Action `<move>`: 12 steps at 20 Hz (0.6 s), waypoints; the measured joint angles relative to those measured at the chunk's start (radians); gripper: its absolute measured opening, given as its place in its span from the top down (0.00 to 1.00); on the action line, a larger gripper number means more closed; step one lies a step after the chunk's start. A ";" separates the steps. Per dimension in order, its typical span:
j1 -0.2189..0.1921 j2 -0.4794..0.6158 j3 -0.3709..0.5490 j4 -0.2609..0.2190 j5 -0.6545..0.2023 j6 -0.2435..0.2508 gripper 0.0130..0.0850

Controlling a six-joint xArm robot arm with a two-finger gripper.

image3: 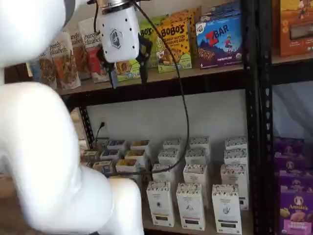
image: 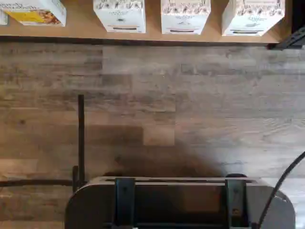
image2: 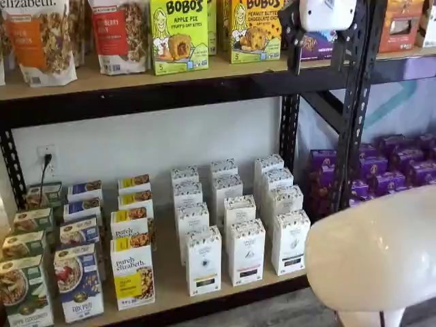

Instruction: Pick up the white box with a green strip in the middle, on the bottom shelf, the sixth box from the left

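Observation:
The white box with a dark green strip stands upright at the front of the bottom shelf, rightmost of three like white cartons. It also shows in a shelf view and in the wrist view. My gripper hangs high in front of the upper shelf, far above the box. A plain gap shows between its black fingers, and they hold nothing. Its white body shows at a shelf view's top edge.
The two like white cartons stand left of the target, and yellow, blue and green boxes stand further left. A black upright stands right of it, with purple boxes beyond. My white arm fills the foreground.

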 joint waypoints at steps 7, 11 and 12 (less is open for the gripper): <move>0.076 0.001 0.006 -0.121 -0.008 0.044 0.00; 0.033 -0.013 0.052 -0.091 -0.066 0.014 0.00; 0.023 -0.018 0.075 -0.091 -0.092 0.005 0.00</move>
